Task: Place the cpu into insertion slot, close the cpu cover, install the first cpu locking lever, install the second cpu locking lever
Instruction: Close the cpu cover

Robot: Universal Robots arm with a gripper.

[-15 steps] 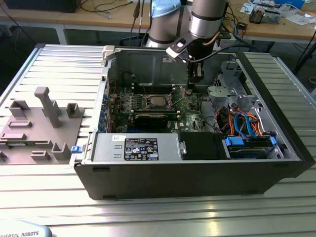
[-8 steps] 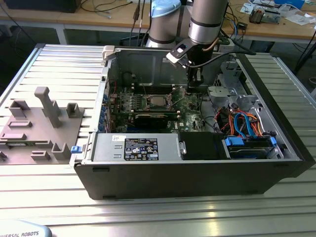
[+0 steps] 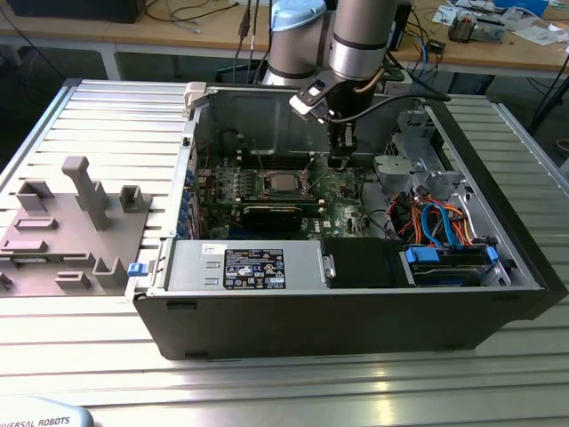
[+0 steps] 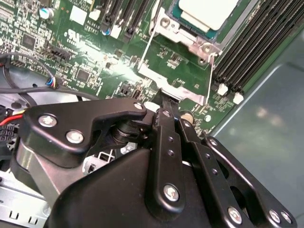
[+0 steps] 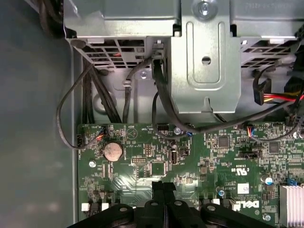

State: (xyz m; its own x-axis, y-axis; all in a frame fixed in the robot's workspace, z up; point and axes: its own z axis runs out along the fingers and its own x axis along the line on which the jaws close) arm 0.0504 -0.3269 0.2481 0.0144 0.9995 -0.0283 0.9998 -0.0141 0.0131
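End effector (image 4: 165, 99) pinched closed, just beside cpu cover (image 4: 190, 42); motherboard (image 4: 209, 12) under it.

cpu (image 3: 283, 184) on motherboard (image 3: 342, 203) inside case (image 3: 356, 311), gripper (image 3: 340, 162) just beside cpu, toward the exterior view's right

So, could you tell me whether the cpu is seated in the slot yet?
Seated: in the second wrist view the cpu lies flat inside the slot, with the metal rim around it.

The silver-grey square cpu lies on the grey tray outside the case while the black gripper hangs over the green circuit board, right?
No: the second wrist view shows the silver-grey square cpu seated in the metal-rimmed insertion slot; the rest is right.
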